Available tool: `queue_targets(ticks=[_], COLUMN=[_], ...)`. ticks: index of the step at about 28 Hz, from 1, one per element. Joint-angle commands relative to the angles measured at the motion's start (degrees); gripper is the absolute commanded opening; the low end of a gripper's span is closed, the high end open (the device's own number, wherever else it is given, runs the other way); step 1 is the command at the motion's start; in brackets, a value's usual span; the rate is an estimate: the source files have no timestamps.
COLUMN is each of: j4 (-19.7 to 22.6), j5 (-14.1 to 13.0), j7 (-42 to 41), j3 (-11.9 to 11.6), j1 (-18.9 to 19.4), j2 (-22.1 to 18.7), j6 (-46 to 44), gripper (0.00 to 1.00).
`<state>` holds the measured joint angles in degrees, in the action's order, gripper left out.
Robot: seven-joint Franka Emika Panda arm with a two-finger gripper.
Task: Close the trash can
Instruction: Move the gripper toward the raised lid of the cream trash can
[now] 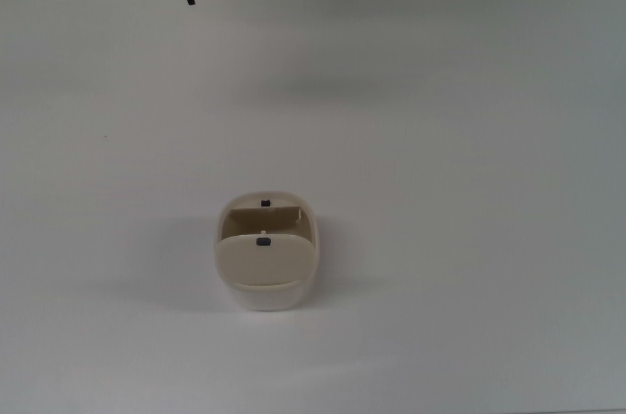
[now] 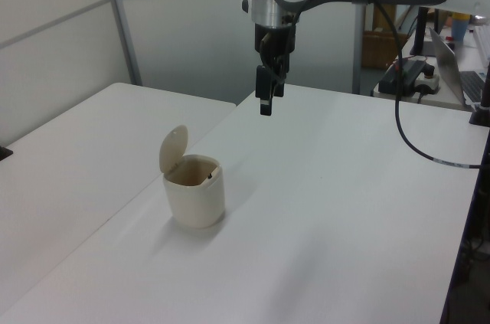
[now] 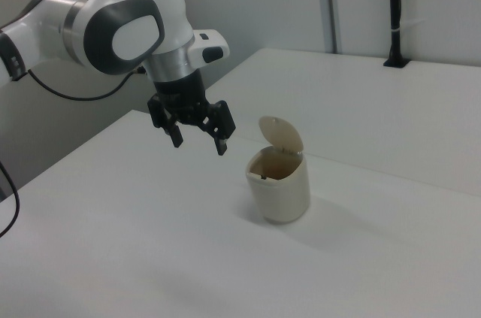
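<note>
Standing mid-bench, trash can [image 3: 279, 189]: light, stiff plastic; raised lid [image 3: 279, 134] is best pushed down. Tool [image 3: 199, 137] spread open, empty.

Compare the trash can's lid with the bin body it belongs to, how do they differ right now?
The lid is a thin flat flap, the bin body a deep rounded cup. The lid stands tipped up, the body sits on the table. The lid carries a small dark button; the body's outer wall is plain. Both are cream.
</note>
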<state>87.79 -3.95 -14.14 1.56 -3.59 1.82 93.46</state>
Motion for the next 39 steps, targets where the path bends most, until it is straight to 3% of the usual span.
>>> queue_targets(ticks=[1,11,21,27,33,39], j4=[-0.96,-0.96,-0.96,-1.04,-1.13,-1.13], j5=[-0.45,-1.32,-2.11,-1.15,0.78,5.08], j7=[0.35,0.08,4.55,8.42,11.23,16.68], j3=[0.46,0.64,0.82,1.69,2.05,2.05], j1=[0.16,0.34,0.42,0.60,2.36,2.62], j2=[0.81,2.22,6.79,10.74,13.91,16.10], j6=[2.68,6.29,21.93,32.91,42.50,50.58], gripper=[1.00,0.97,0.97,0.91,0.71,0.44])
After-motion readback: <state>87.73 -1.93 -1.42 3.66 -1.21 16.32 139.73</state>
